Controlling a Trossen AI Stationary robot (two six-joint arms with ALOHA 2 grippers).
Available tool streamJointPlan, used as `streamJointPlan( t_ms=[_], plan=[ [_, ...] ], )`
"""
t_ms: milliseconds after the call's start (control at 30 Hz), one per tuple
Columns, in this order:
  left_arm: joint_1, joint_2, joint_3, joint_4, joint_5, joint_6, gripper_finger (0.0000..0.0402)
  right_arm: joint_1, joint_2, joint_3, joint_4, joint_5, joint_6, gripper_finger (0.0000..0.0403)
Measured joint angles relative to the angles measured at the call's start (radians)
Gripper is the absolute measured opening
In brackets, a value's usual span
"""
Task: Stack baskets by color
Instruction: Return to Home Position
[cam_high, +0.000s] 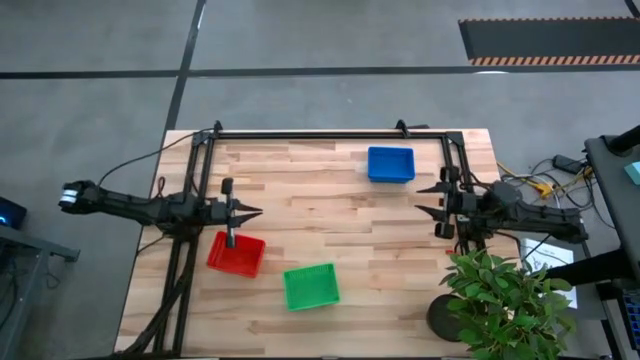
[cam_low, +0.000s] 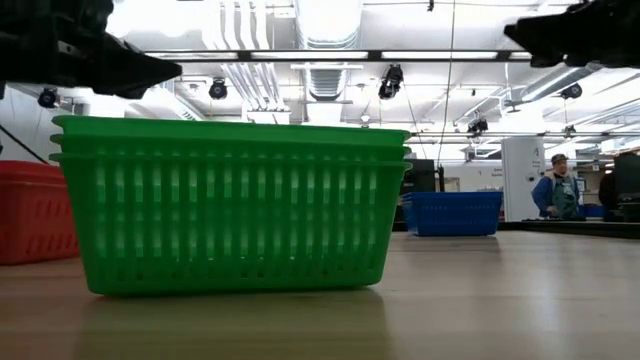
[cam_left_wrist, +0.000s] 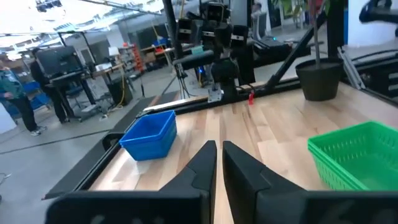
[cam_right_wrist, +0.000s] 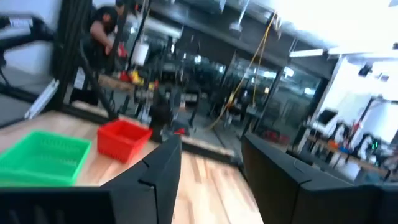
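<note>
I see the green stack (cam_high: 311, 286) near the front edge of the table (cam_high: 330, 225); the low view shows three rims nested one in another. The red baskets (cam_high: 236, 253) sit just beside it toward the left arm. The blue baskets (cam_high: 390, 164) lie well apart at the far side, toward the right arm; I cannot count the layers of either. My left gripper (cam_high: 255, 211) hangs above the table just past the red baskets' far edge, fingers (cam_left_wrist: 202, 165) pinched together on nothing. My right gripper (cam_high: 428, 198) hovers near the blue baskets, fingers (cam_right_wrist: 163, 165) partly open, grasping nothing.
</note>
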Motion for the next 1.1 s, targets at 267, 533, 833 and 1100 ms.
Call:
streamJointPlan(
  t_ms=[267, 533, 833, 1100],
  plan=[
    [0.0, -0.193, -0.093, 0.021, -0.003, -0.005, 0.001, 0.0, -0.072, -0.055, 0.008, 0.001, 0.0, 0.0142],
    [0.0, -0.324, -0.126, 0.016, -0.006, -0.005, 0.001, 0.0, -0.073, -0.141, 0.088, -0.029, 0.024, 0.0124],
    [0.0, -0.344, -0.126, 0.013, -0.058, 0.001, 0.001, 0.001, -0.069, -0.141, 0.076, -0.07, 0.277, 0.0107],
    [0.0, -0.322, -0.127, 0.014, -0.058, -0.003, 0.001, 0.001, -0.068, -0.141, 0.072, -0.07, 0.287, 0.0107]
  ],
)
